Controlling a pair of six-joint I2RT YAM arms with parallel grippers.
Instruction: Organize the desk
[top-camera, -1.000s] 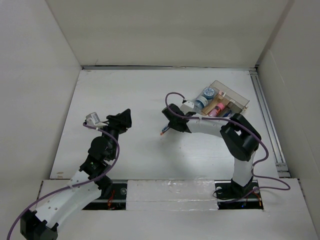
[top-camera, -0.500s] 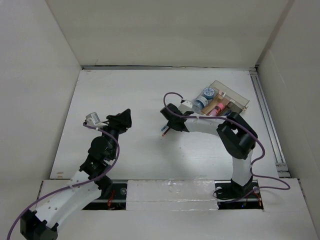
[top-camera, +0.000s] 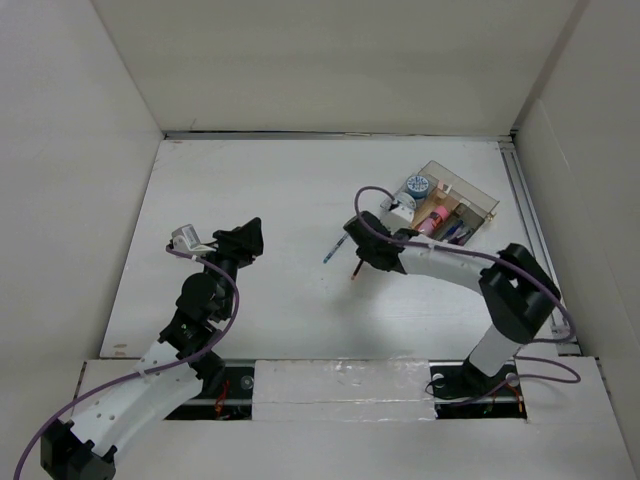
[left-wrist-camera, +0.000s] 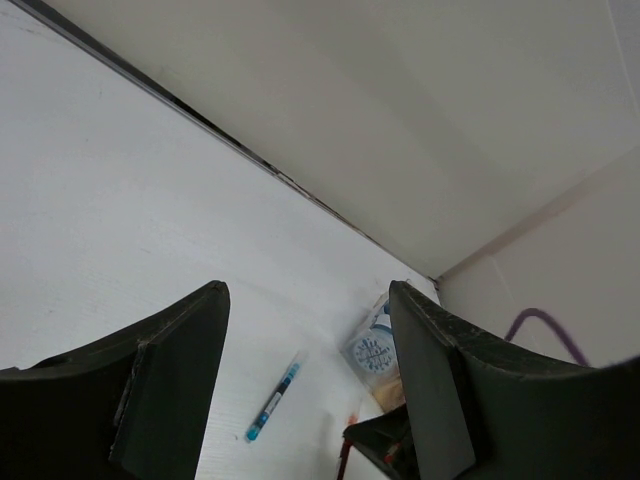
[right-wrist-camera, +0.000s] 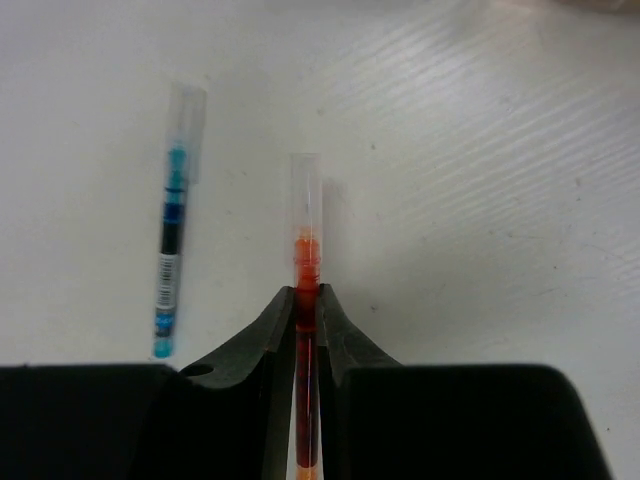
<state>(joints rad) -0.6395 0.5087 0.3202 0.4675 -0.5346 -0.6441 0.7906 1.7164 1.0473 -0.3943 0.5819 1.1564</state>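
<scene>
1. We see the right gripper (right-wrist-camera: 307, 297) clamped on a red pen (right-wrist-camera: 305, 250), left of the clear box (top-camera: 478, 193).
2. A blue pen (right-wrist-camera: 172, 255) lies flat on the desk (top-camera: 250, 180), just beside the red one and farther left of the box.
3. Our left gripper (left-wrist-camera: 307, 300) hangs with its fingers apart and empty, well left of the box.
4. The desk bears the box near its far right corner.

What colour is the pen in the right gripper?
Orange-red pen with a clear cap; it shows best in the right wrist view.
</scene>
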